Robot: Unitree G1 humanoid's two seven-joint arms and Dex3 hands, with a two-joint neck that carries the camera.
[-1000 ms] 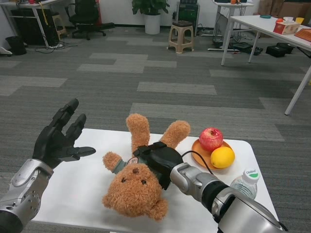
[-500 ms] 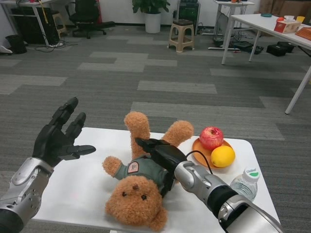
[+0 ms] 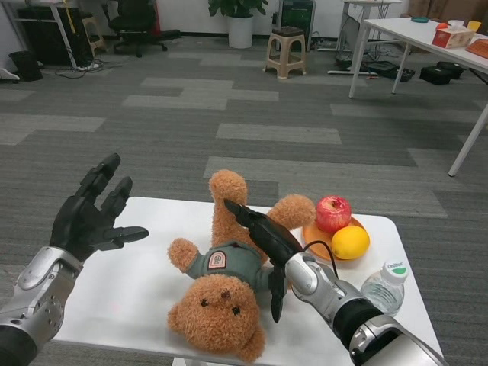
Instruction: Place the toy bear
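Observation:
A brown toy bear [image 3: 223,286] in a grey-green shirt lies on its back on the white table [image 3: 137,301], head toward me, legs pointing away. My right hand [image 3: 267,244] is stretched out flat over the bear's right side, fingers together, thumb hanging down beside its arm; it holds nothing. My left hand [image 3: 91,213] hovers open above the table's left edge, fingers spread, well apart from the bear.
An orange plate [image 3: 314,235] with a red apple [image 3: 334,213] and a lemon [image 3: 350,242] sits right of the bear. A plastic bottle [image 3: 385,286] stands at the table's right front. Beyond lie grey carpet, a stool and other tables.
My right hand has let go of the bear's belly and opened, fingers now stretched out. The bear has settled a little to the right. My left hand has stayed put.

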